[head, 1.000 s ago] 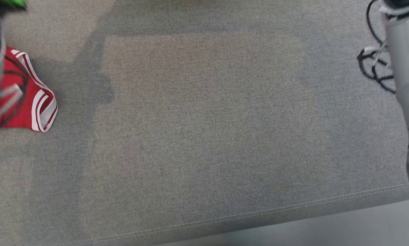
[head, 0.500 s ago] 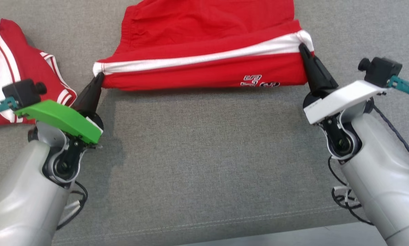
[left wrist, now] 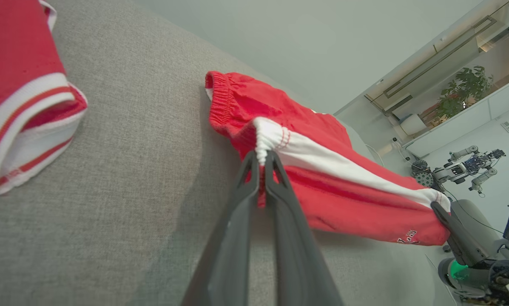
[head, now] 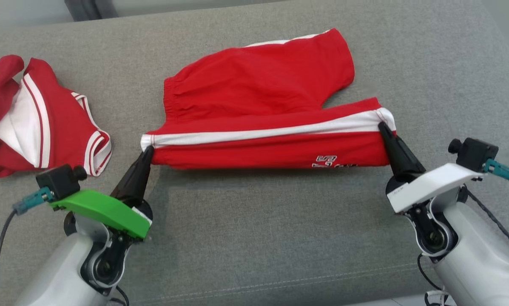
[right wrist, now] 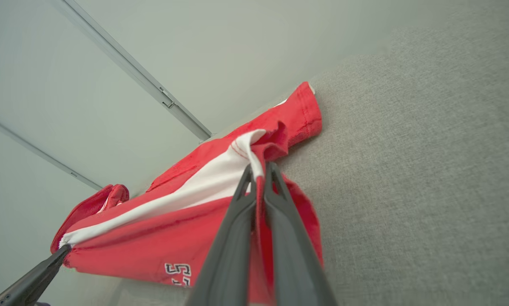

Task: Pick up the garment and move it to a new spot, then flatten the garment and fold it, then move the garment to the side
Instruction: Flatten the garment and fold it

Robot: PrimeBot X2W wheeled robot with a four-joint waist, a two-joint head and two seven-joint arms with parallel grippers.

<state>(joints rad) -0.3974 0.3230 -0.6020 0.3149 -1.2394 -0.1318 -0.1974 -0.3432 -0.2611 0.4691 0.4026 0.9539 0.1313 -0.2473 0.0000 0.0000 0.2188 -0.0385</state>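
Left end effector (head: 149, 151) from 7 o'clock, right end effector (head: 382, 126) from 5 o'clock, each pinching one end of red shorts (head: 258, 85) (soft, wrinkled, white stripe), stretched over grey woven upholstery (head: 280, 221).

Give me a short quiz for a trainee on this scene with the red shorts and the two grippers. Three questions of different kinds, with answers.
1. True or false: the left gripper is open.
2. Where on the shorts does the right gripper grip? A) the white stripe at the leg hem B) the middle of the waistband C) the lettering
3. Fill in: to the robot's left of the shorts, on the grey cushion, lies a red and white ____.
Key: 1 false, it is shut on the shorts. 2 A. 3 top.
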